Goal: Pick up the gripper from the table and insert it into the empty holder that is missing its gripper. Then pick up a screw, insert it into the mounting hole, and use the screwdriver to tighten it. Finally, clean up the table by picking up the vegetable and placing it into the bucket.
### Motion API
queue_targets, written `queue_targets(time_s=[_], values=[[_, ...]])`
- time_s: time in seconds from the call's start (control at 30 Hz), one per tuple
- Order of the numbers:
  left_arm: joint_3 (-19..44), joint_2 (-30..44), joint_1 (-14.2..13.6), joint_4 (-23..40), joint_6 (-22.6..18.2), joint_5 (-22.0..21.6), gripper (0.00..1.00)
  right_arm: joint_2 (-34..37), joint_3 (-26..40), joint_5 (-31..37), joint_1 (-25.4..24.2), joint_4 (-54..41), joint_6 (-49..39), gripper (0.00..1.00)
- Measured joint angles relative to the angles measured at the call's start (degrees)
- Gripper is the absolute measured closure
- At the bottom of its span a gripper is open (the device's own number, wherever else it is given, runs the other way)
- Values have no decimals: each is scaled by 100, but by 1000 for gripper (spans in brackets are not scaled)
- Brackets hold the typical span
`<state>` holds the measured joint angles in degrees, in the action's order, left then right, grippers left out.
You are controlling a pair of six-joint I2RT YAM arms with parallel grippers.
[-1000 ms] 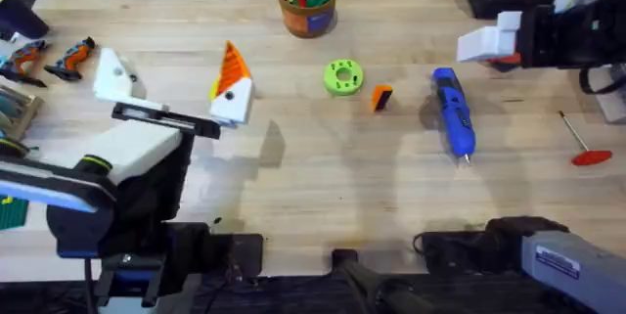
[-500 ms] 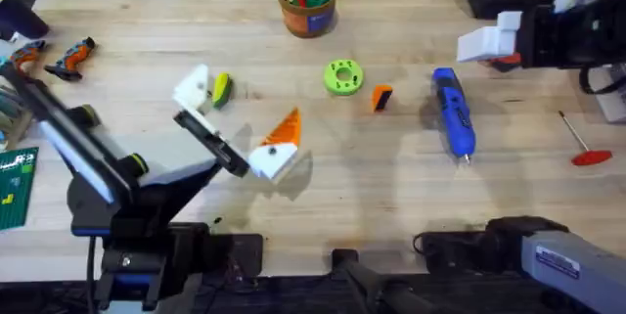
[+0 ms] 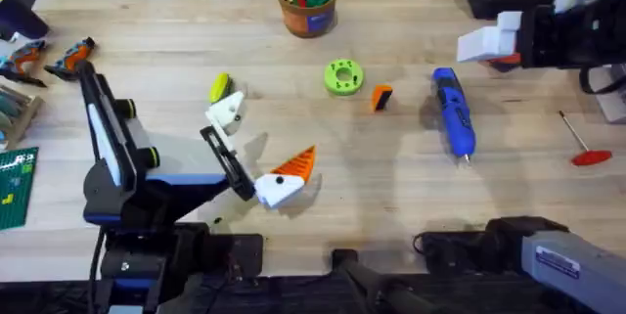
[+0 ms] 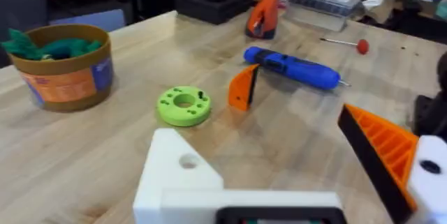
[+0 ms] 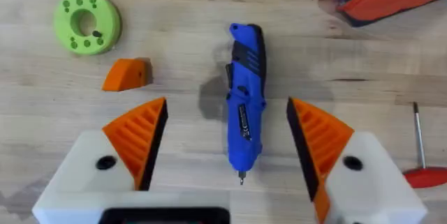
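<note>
My left gripper [image 3: 264, 140] hangs open over the table's near left. One of its fingers is a bare white holder [image 3: 227, 113] with a mounting hole [image 4: 187, 160]; the other carries an orange ribbed pad [image 3: 296, 164]. The loose orange gripper [image 3: 381, 97] lies mid-table, beyond the left fingers [image 4: 244, 87]. Right of it lies the blue screwdriver [image 3: 453, 113], directly below my open right gripper [image 5: 227, 105], which has both orange pads. The yellow-green vegetable [image 3: 219, 87] rests just behind the bare holder. The bucket [image 3: 308, 3] stands at the back centre.
A lime-green disc with holes [image 3: 342, 77] sits left of the loose gripper. A red-handled rod [image 3: 582, 145] lies at the far right. Orange-and-black hand tools [image 3: 70, 57] and a green board [image 3: 15, 187] are along the left edge.
My left arm has swung its open gripper rightward and toward the near edge, which uncovered the vegetable. The right arm and the loose objects have not moved.
</note>
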<state>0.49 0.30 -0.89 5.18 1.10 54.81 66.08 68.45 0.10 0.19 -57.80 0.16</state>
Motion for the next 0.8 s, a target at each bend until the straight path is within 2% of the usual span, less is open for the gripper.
queue_targets(time_s=[0.4, 0.8], values=[[11, 1, 0, 131, 116, 797, 16, 0, 0, 0, 0, -2, 0, 9], [11, 1, 0, 169, 134, 1016, 15, 0, 0, 0, 0, -2, 0, 9]])
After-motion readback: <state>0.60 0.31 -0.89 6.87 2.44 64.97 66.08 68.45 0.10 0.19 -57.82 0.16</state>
